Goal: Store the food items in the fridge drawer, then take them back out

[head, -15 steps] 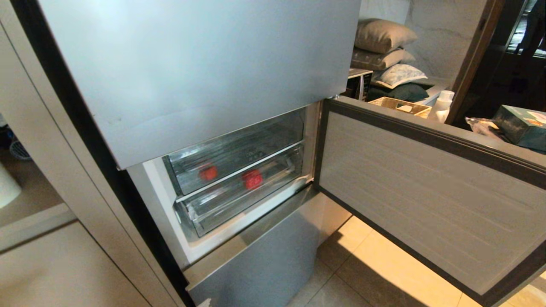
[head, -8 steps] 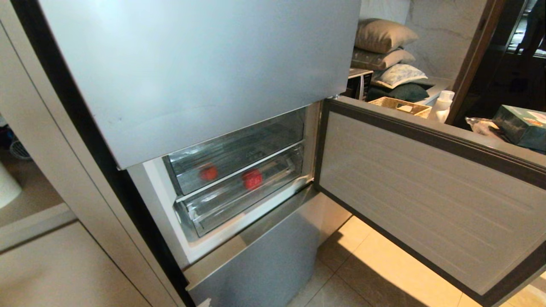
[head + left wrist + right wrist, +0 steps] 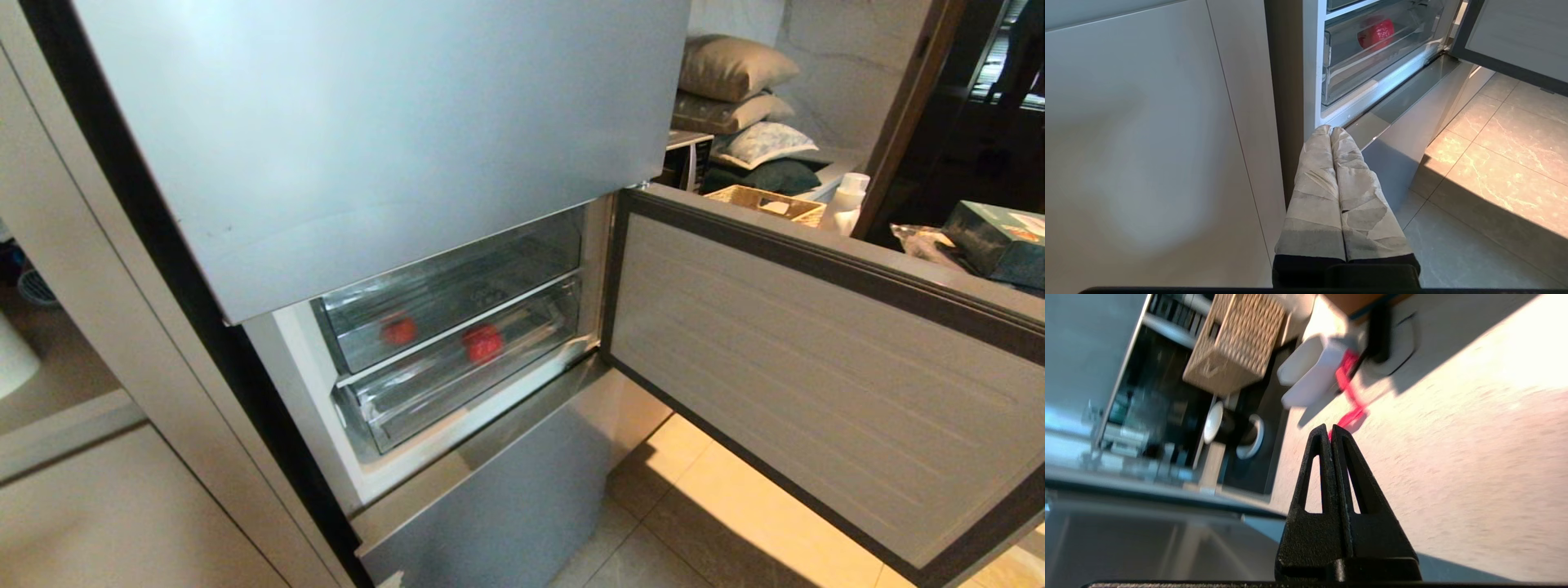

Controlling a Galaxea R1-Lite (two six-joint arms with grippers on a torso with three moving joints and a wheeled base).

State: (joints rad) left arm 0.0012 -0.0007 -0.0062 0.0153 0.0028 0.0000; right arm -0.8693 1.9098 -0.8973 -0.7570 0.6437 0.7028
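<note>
Only beside the left claw (image 3: 1330, 131) (pressed together): red fruit (image 3: 1376, 32) in drawer (image 3: 1372, 61).

Stacked pillows (image 3: 735, 90) behind open fridge door (image 3: 816, 367); wicker basket (image 3: 763, 202), white bottle (image 3: 849, 200) beside.

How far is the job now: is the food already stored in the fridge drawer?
Done: a red fruit lies in the shut lower fridge drawer, and another red item shows in the bin above. In hand: nothing; the left gripper and right gripper are shut and empty, away from the drawer. Left: taking the food out; the fridge door stands open.
</note>
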